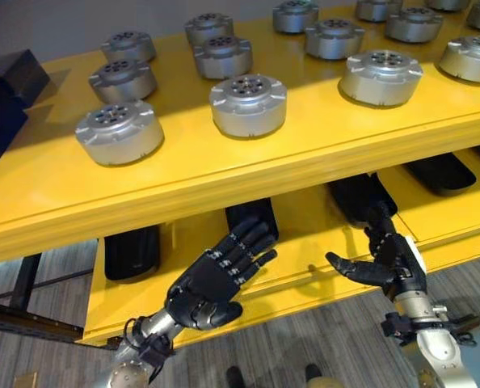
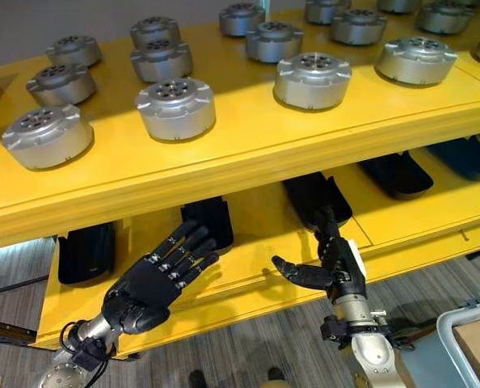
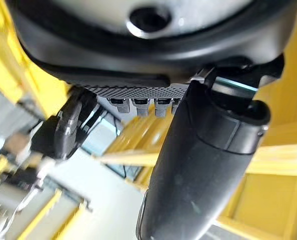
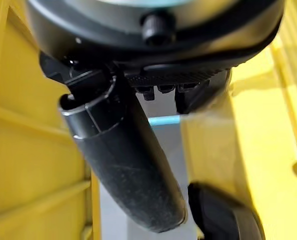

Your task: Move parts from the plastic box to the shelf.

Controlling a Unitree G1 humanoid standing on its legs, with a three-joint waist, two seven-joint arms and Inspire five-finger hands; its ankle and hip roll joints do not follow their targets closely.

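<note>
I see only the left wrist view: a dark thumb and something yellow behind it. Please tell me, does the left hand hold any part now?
Observer: No. The left hand is open and holds nothing, in front of the lower yellow shelf board.
Operator: And the other one?
Observer: The right hand is open too, with nothing in it.
Operator: What is placed above them?
Observer: Round silver metal parts stand on the upper yellow shelf board.

I find the yellow shelf [image 1: 224, 174] top crowded with silver round parts [image 1: 248, 105], bare lanes running between them and along its front edge; below, black trays [image 1: 132, 250] block the lower tier, with yellow gaps between them; my left hand [image 1: 216, 279] and right hand [image 1: 389, 260] hang open before that tier, touching nothing.
</note>
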